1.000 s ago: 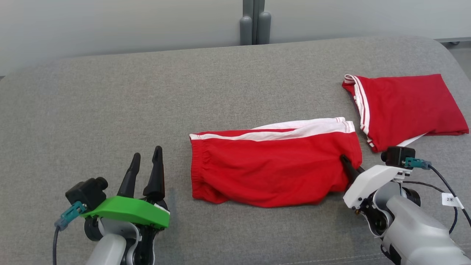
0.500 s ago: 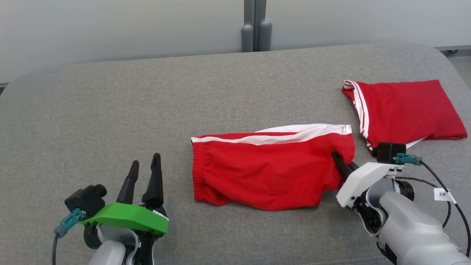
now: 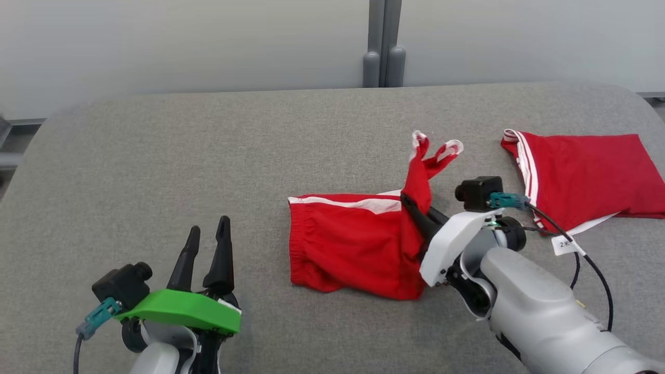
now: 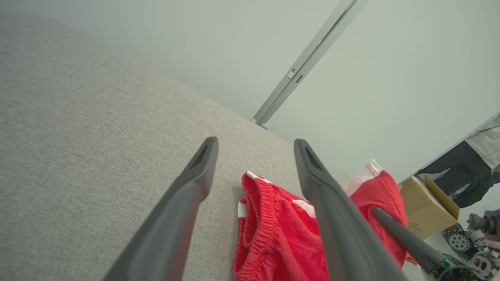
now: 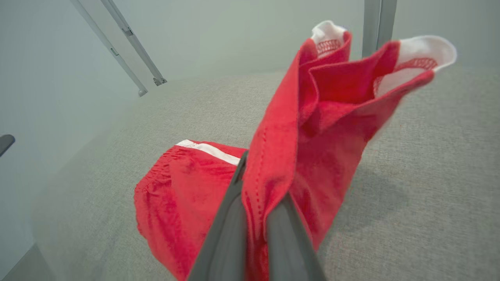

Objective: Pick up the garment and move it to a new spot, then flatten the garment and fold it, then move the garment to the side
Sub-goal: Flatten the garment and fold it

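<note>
Fold in hand: red shorts (image 3: 348,244) at centre, right end raised.
That end is clenched by the right gripper (image 3: 408,203); the left gripper (image 3: 208,227) is spread, empty. Next, it should be laid leftward.

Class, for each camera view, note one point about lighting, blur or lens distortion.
Head view: soft, even light, faint shadow under the red shorts. Left wrist view: the left gripper looms oversized, the wall post slants. Right wrist view: the shorts' lifted hem is slightly blurred.
</note>
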Robot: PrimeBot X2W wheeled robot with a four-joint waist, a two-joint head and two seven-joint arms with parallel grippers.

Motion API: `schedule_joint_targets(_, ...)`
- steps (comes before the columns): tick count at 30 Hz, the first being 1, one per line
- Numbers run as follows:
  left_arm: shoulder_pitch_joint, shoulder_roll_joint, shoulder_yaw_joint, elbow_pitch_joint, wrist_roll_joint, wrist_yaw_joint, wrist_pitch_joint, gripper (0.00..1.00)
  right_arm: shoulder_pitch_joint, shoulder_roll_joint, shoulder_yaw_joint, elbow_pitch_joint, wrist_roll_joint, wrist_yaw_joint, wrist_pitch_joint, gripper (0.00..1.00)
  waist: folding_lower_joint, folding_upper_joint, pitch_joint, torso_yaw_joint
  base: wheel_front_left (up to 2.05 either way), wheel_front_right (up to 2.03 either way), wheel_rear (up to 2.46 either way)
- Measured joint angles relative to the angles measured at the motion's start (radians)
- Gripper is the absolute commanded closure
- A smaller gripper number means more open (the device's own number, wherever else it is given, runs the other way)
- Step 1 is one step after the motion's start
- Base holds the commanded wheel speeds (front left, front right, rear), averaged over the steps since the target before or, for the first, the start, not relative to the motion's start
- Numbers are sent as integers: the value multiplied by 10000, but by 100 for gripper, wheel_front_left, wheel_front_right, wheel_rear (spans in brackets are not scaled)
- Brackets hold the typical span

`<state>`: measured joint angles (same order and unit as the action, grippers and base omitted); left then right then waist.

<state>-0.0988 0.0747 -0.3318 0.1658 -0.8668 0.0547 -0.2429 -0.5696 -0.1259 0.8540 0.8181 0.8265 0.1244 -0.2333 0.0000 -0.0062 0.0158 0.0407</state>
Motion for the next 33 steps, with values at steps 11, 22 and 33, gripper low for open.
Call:
schedule_joint_targets(11,330,-25,-219,-188,0,67,0,0,6,395,629,-92,-58,0,642,100,0,0,-163,730,0,0,0)
schedule_joint_targets(22,457,-27,-270,-215,0,75,4,0,7,606,1001,412,35,0,1342,92,0,0,-261,1380,0,0,0)
schedule_joint_targets(33,614,-25,-232,-322,-2,94,4,0,-343,631,1210,598,29,0,1475,0,0,0,-353,1524,0,0,0)
